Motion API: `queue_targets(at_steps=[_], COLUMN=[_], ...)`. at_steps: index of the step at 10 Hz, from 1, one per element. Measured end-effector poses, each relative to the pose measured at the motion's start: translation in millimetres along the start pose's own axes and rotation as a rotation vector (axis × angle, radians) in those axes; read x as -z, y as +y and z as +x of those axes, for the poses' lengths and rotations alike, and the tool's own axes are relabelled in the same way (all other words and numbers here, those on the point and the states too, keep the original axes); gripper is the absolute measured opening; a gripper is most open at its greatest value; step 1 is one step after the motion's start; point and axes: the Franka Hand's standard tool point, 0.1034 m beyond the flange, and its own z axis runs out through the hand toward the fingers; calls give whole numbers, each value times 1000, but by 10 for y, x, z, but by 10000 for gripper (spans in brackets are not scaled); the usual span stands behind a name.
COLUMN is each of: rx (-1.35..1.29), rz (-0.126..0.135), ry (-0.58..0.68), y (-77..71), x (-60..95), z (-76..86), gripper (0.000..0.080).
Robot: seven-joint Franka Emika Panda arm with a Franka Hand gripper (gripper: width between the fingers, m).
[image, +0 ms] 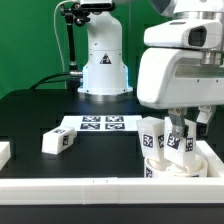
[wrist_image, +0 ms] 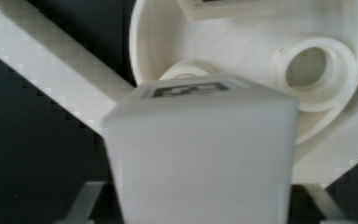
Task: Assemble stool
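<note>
Your fingers (image: 181, 133) are clamped on one leg (image: 184, 144) of the stool, gripping its sides and holding it upright at the exterior view's right, just above the round seat (image: 172, 171); the seat lies flat on the black counter (image: 30, 115), close against the front rail (image: 90, 187); a second leg (image: 152, 137) stands just beside the held one, over the seat; whether it sits in a socket you cannot tell; the third leg (image: 58, 141) lies alone on the counter toward the exterior view's left, near the marker board (image: 100, 124); in the wrist view an open socket (wrist_image: 309, 65) shows on the seat beyond the held leg.
</note>
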Motion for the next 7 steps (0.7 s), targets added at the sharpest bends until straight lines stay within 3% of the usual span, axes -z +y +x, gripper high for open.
queue_targets(at_steps=[4, 7], rx=[-327, -632], rz=[2, 27], ry=[-3, -4], y=[8, 91], x=[-11, -26], z=[-15, -62], gripper=[340, 340])
